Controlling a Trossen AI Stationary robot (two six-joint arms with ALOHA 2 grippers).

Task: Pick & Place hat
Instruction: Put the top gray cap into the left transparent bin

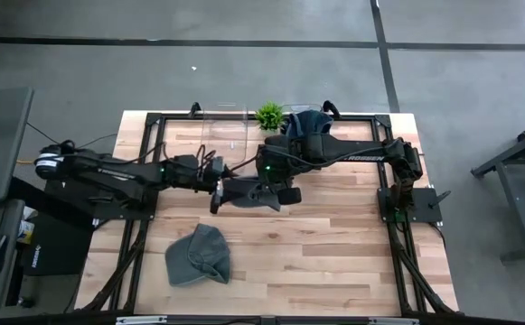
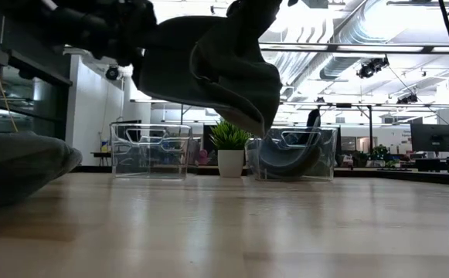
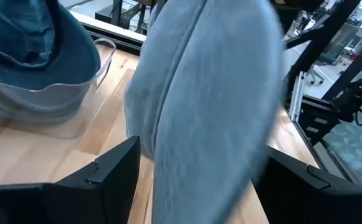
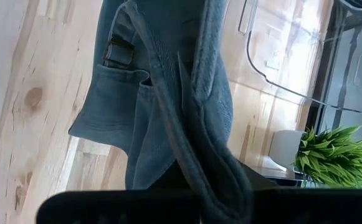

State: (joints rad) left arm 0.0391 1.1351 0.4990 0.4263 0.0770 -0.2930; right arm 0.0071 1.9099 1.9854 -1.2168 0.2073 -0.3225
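Right gripper (image 1: 276, 193) clamped shut on grey cap (image 1: 248, 192), mid-tabletop, raised; left gripper (image 1: 217, 191) partly open around cap. Risk: cap slips during handover.

Both arms are dark, near-black, built of rounded jointed segments. The right arm (image 1: 352, 155) carries white lettering along its forearm; the left arm (image 1: 117, 171) shows faint pale marking, unreadable. A small green light glows on each arm just behind the wrist. Left gripper (image 3: 193, 180) fingers (image 3: 109, 171) are flat, matte black, angular plates with bevelled edges. Cables trail at the left arm's base.
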